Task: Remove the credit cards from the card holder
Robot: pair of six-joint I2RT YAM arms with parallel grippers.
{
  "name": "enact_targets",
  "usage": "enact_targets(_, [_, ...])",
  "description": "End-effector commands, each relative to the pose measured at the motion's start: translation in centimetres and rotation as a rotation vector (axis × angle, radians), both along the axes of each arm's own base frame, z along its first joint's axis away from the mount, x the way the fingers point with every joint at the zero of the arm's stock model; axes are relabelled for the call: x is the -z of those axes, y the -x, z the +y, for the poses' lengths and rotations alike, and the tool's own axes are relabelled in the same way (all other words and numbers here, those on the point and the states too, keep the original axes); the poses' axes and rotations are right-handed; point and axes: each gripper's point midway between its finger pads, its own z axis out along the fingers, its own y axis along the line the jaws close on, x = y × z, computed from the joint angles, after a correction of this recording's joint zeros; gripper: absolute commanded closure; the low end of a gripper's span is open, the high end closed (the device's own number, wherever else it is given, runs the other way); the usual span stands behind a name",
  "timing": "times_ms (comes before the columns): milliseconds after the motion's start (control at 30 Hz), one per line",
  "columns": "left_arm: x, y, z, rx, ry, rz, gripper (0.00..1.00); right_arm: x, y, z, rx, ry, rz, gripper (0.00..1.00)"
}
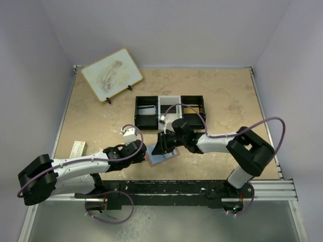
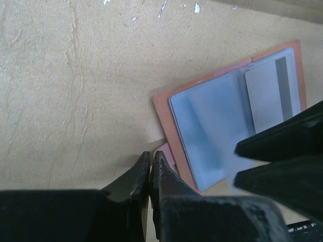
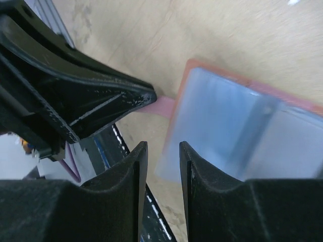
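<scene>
— Left claw [image 2: 151, 164] is clenched, its tips down at the pink tab [image 3: 164, 107] that juts from the holder [image 2: 212, 121]. Whether it pins that tab I cannot tell.

— And the right claw [image 3: 162, 151]?

— Parted by a narrow gap, poised over the holder's near rim. I see nothing grasped between its fingers.

— Where does the holder lie?

— Open and flat on the worktop [image 1: 227, 101], by the middle of the near edge. One card [image 2: 267, 93], pale with a dark stripe, sits in a sleeve on one page. What the other page holds is too blurred to say.

— What could go wrong?

— If the left claw is only beside the tab, a pull on the card would likely drag or lift the whole holder. The right claw could also nip the clear sleeve along with the card, and then nothing slides out. The two claws are just beside each other, so a small sideways move might knock them together. A shove toward the near edge could push the holder off the worktop.

— How are the arms set?

— The left arm reaches low from the near left corner toward the middle, wrist tipped down. The right arm is bent at the elbow near the right edge. Its forearm runs leftward and its claw points down at the holder.
</scene>
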Motion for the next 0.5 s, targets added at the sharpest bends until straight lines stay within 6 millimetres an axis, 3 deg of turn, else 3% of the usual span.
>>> enact_targets(0, [-1.0, -0.7, 0.0, -0.03, 0.018, -0.046, 1.0, -1.3, 1.9, 3.4, -0.107, -0.075, 0.005, 0.66])
enact_targets(100, [-1.1, -0.7, 0.3, -0.042, 0.018, -0.05, 1.0, -1.5, 2.0, 3.6, -0.103, -0.076, 0.005, 0.66])
enact_targets(233, [-1.3, -0.6, 0.9, -0.057, 0.014, -0.055, 0.99, -3.9, 1.7, 3.0, -0.094, -0.076, -0.061, 0.61])
enact_targets(333, [-1.8, -0.7, 1.3, -0.069, 0.013, -0.067, 0.88, -5.2, 1.0, 1.4, -0.017, -0.028, -0.109, 0.54])
enact_targets(467, [-3.7, -1.1, 1.9, -0.085, 0.005, -0.103, 0.67, -4.9, -2.0, -3.2, 0.225, 0.11, -0.159, 0.46])
